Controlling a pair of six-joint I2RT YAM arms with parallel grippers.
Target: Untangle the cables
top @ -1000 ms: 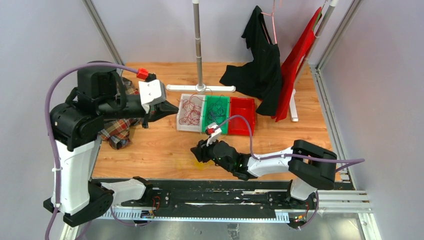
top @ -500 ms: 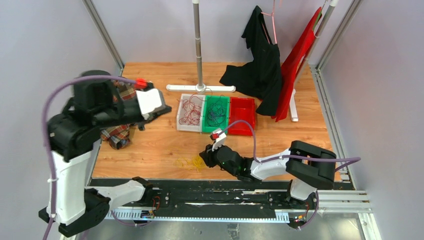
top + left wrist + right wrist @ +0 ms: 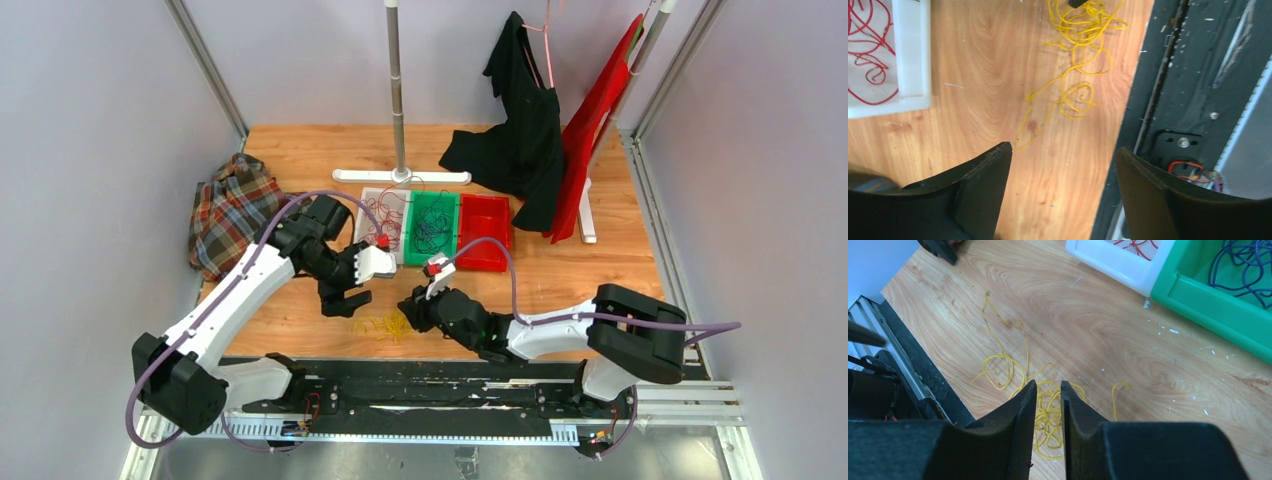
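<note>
Left gripper [image 3: 1063, 152] has dropped from high and hangs wide-jawed over the yellow cables [image 3: 1087, 22] on the wooden table [image 3: 973, 75] by its front edge, likely to tug a strand while the right gripper [image 3: 1048, 386], narrowly open, hovers above the tangle.

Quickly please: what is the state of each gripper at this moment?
Left gripper: open, holding nothing.
Right gripper: slightly open, holding nothing.
</note>
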